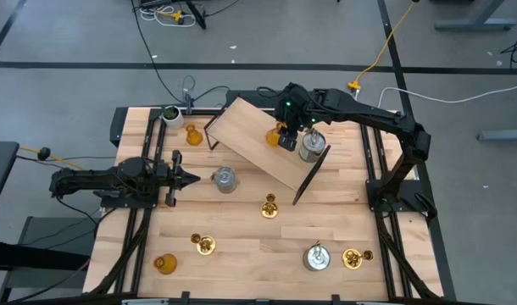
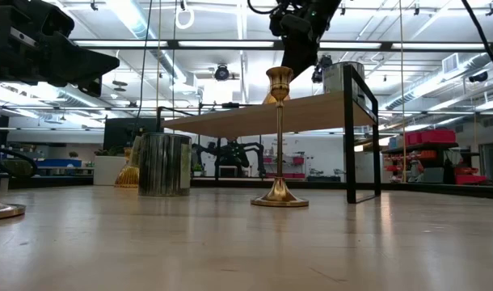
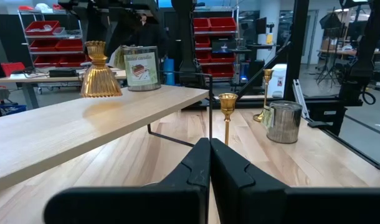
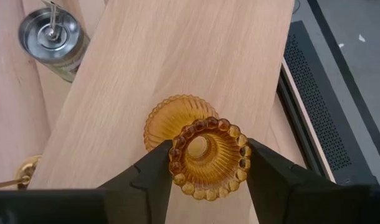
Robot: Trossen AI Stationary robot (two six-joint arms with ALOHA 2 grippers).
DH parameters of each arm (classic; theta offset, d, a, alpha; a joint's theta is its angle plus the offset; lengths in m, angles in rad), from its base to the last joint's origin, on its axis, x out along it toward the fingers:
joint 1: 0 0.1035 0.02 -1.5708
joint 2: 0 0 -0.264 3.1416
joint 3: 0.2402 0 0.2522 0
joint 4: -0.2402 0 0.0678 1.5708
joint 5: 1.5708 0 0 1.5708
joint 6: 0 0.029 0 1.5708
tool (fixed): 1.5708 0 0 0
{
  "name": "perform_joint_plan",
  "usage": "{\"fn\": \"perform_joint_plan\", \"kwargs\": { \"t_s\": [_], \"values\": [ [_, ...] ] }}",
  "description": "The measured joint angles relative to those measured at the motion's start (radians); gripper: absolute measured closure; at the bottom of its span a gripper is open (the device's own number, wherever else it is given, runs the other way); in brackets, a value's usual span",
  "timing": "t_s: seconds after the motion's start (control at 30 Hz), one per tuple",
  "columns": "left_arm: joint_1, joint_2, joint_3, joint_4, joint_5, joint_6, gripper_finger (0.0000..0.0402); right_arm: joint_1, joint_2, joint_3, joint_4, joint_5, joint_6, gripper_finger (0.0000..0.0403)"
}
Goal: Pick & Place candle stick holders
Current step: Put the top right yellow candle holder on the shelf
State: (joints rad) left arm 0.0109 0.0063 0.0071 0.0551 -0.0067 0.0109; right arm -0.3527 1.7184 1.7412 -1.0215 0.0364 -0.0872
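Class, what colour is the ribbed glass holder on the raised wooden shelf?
Amber-orange; clearest in the right wrist view.

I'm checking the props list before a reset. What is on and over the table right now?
Brass stick holders: three, gold, one centre, one front left, one front right.
Amber glass holders: three, orange, one back left, one front left, one on the shelf.
Metal cylinder holders: three, silver-grey, one centre left, one front right, one on the shelf.
Plant pot: one, white, back left.
Shelf: one, light wood, black legs, back centre.
Table: one, light wood.
Left end effector: dark, shut, empty, left side.
Right end effector: dark, gripping the shelf's amber holder.
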Motion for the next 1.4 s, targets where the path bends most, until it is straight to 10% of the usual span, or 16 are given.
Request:
{"fn": "perform_joint_plan", "kwargs": {
  "t_s": [1.4],
  "values": [
    [0.000, 0.000, 0.000, 0.000, 0.000, 0.000, 0.0390, 0.004, 0.035, -0.001, 0.048, 0.155, -0.034, 0.0227]
  ]
}}
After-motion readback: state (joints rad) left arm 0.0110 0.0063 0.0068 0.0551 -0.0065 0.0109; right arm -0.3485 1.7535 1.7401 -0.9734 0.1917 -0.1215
